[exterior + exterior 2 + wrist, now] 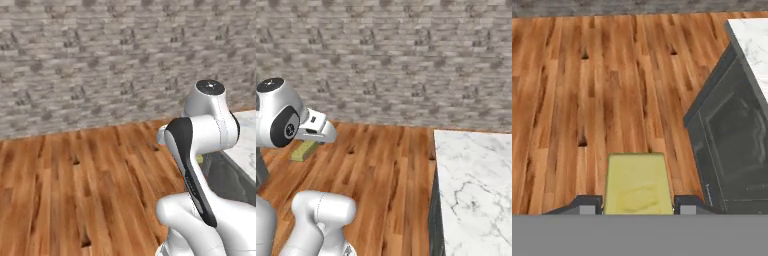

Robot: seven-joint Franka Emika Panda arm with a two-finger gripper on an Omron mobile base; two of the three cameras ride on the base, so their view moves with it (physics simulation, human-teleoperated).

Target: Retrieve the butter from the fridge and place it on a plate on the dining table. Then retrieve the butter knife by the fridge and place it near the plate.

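Note:
The butter (637, 182), a yellow stick, sits between my gripper's (637, 206) two dark fingertips, which are shut on its sides. In the right base view the butter (304, 150) hangs under the white hand, with the gripper (308, 144) above the wooden floor. A sliver of the butter (200, 159) peeks from behind the arm in the left base view. The dining table (476, 185), with its white veined marble top, lies to the right of the hand; its grey base (732, 135) stands close beside the butter. The plate, the fridge and the butter knife are out of view.
Brown wooden floor (381, 165) stretches ahead to a grey brick wall (396, 60). The marble table's corner (247, 132) is at the right edge of the left base view. My own arm (200, 150) blocks the lower right there.

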